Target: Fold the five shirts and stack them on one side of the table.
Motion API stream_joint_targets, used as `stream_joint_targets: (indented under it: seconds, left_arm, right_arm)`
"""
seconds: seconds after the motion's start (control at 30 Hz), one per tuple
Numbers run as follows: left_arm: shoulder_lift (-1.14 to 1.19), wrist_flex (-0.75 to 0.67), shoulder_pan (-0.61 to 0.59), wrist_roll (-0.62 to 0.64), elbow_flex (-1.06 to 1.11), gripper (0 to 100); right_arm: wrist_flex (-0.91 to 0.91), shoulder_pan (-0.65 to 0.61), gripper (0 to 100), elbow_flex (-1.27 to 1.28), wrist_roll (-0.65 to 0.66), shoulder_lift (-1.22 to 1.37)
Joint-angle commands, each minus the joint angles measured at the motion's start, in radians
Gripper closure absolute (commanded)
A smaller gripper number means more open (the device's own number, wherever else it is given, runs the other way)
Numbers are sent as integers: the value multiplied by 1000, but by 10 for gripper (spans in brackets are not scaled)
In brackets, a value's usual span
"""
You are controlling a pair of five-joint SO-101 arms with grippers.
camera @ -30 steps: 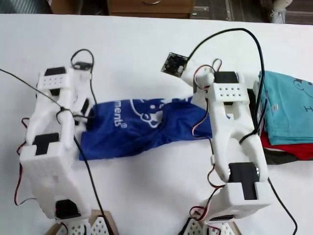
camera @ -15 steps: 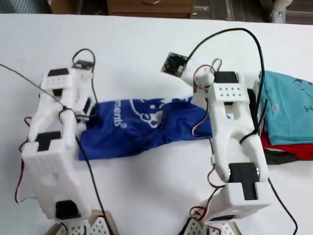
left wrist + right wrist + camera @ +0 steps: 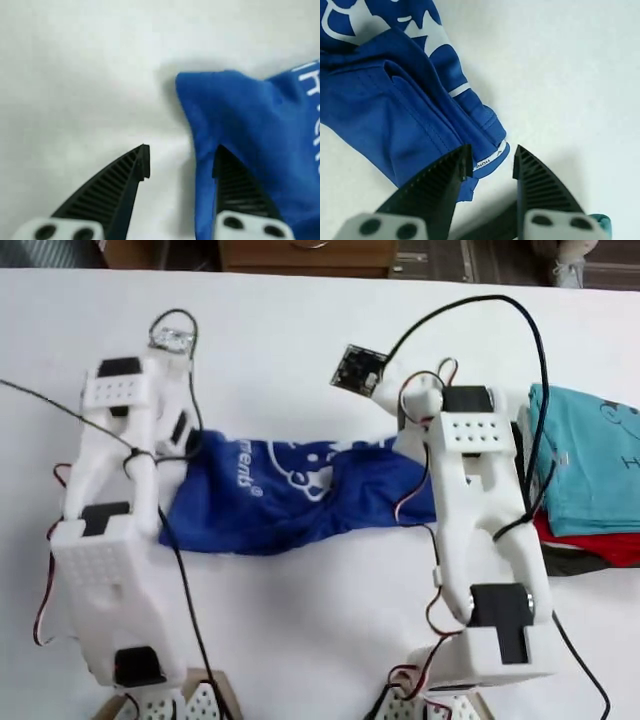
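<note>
Since a moment ago the left arm has pushed toward the far side of the tabletop (image 3: pixel 300 360), and the blue shirt (image 3: pixel 300 495) has drawn in at its near corner. Its left gripper (image 3: pixel 180 155) gapes, one finger on cloth, one over bare tabletop. At the shirt's other end the right gripper (image 3: pixel 490 155) stands parted around the hem corner, beside the folded shirts (image 3: pixel 590 470)

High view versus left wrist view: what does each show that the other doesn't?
The high view adds the stack of folded shirts at the right side and the whole blue shirt stretched between the arms. The left wrist view adds the left gripper open, one finger over the shirt's corner, the other over bare table. Both share the blue shirt and the white table.
</note>
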Motion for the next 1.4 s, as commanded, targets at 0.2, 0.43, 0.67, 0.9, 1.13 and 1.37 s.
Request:
stream_joint_targets:
  seconds: [0.2, 0.43, 0.67, 0.9, 1.13, 1.37]
  left_arm:
    - [-12, 258, 25, -8, -104, 770]
    - [-9, 117, 15, -5, 27, 768]
    - [-9, -8, 35, -5, 189, 767]
    - [-8, -12, 87, -5, 185, 769]
    - [60, -6, 60, -5, 177, 770]
    - [164, 60, -6, -14, 33, 770]
  right_arm:
    - [5, 5, 858, -48, -2, -85]
    - [5, 7, 858, -52, -2, -88]
    - [5, 4, 858, -49, -5, -194]
    - [42, 31, 858, -46, -2, -320]
    - [51, 102, 858, -46, 2, -351]
    - [51, 134, 858, -46, 2, -343]
